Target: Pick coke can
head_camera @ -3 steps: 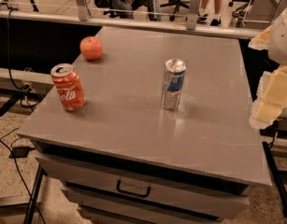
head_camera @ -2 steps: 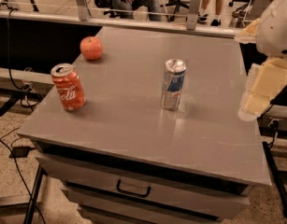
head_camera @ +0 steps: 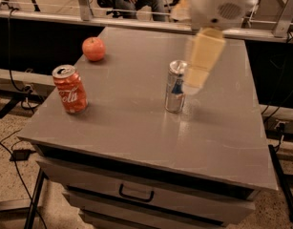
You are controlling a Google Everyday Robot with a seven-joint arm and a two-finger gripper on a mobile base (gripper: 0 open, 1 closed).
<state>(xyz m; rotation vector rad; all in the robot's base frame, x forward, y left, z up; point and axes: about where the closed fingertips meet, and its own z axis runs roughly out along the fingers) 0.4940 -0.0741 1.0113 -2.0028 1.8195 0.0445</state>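
Observation:
The coke can (head_camera: 69, 89), short and red-orange with white cursive lettering and a silver top, stands upright near the left edge of the grey table (head_camera: 136, 123). My gripper (head_camera: 199, 66) hangs from the white arm at the top of the view, over the table's middle right. It is just right of the silver-and-blue can and far to the right of the coke can. It holds nothing that I can see.
A taller slim silver-and-blue can (head_camera: 175, 87) stands mid-table, right beside the gripper. A red apple (head_camera: 94, 49) lies at the back left. Drawers with a handle (head_camera: 135, 193) sit under the tabletop. Railings and chairs stand behind.
The arm has swung from the table's right edge leftward over the tabletop, so the gripper now sits next to the silver-and-blue can. The cans and apple have not moved.

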